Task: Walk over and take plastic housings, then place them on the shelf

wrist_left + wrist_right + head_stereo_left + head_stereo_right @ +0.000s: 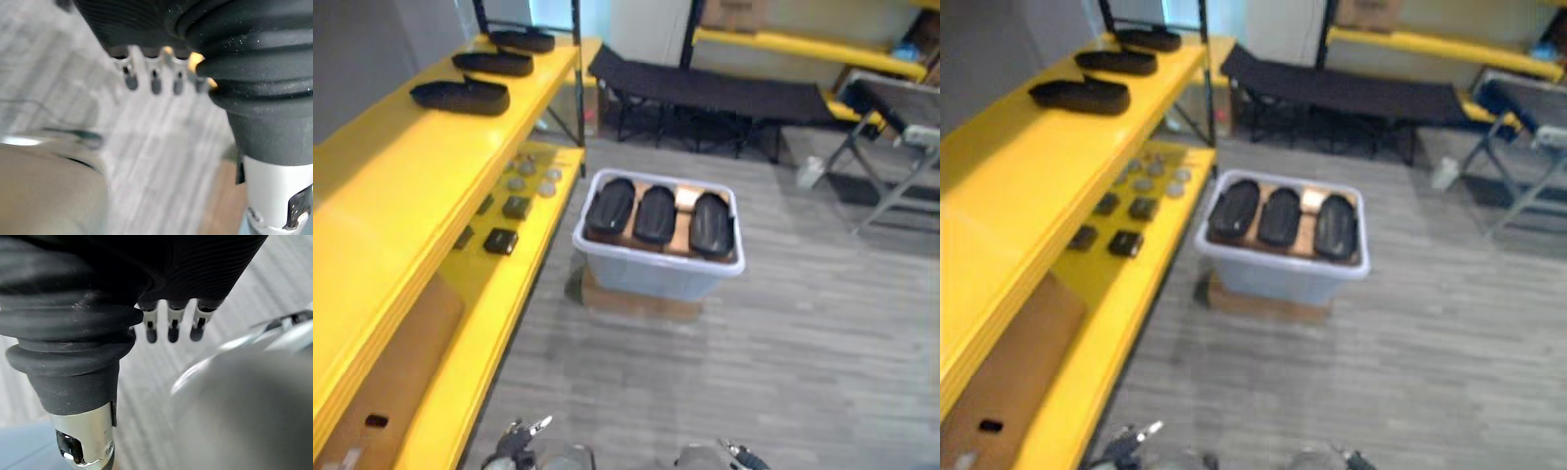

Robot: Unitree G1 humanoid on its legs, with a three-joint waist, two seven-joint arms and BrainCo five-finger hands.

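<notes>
Three black plastic housings (656, 213) lie side by side in a pale grey bin (651, 272) on the floor ahead. Three more black housings (460, 95) rest in a row on the top board of the yellow shelf (401, 196) to the left. My left hand (154, 81) hangs over the grey floor with straight fingers and nothing in it. My right hand (171, 325) hangs the same way, its fingers relaxed and holding nothing. Both hands are well short of the bin.
The bin stands on a flat cardboard box (636, 302). The shelf's lower board (509, 284) carries small black parts (500, 241) and grey discs (530, 176). A black folding cot (705, 98) stands at the back, a grey metal stand (891, 166) at the right.
</notes>
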